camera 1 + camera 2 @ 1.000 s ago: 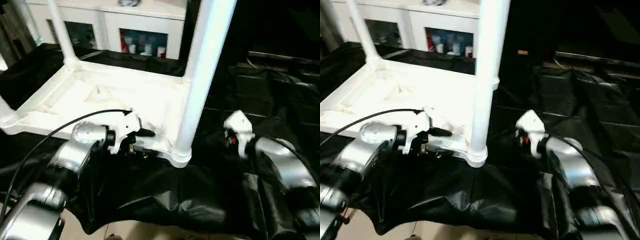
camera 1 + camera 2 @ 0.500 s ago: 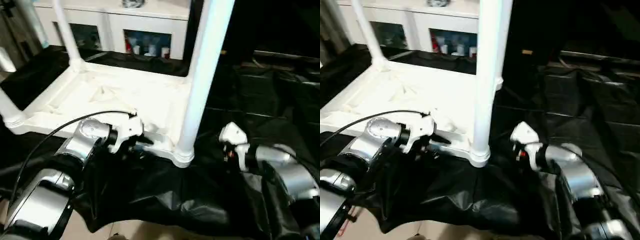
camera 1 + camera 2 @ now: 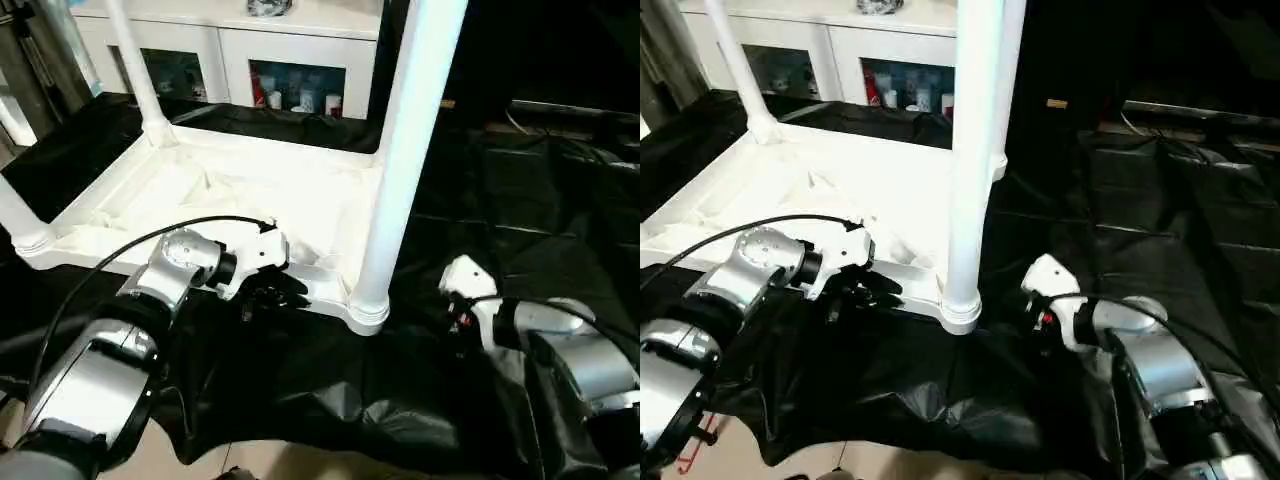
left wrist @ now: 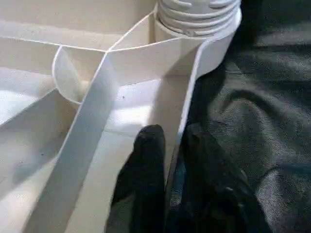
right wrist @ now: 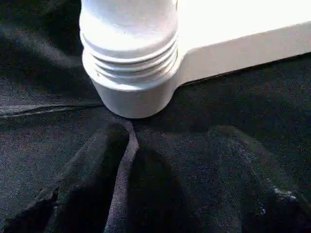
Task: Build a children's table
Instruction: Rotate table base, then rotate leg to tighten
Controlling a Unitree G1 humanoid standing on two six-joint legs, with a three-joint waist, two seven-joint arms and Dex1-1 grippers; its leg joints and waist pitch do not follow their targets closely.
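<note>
Apparently left gripper [image 4: 167,145] jaws astride tabletop [image 3: 200,190] rim.

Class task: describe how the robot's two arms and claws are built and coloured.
Both forearms are rounded silver metal ending in white wrist housings. The left claw has two black fingers. A black cable loops over the left arm; another runs along the right arm, whose housing near the right claw shows a small red mark.

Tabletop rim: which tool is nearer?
Left. The left tool is on the tabletop rim, one finger either side of the wall. The right tool sits open on the black cloth, just off the leg's corner socket.
</note>
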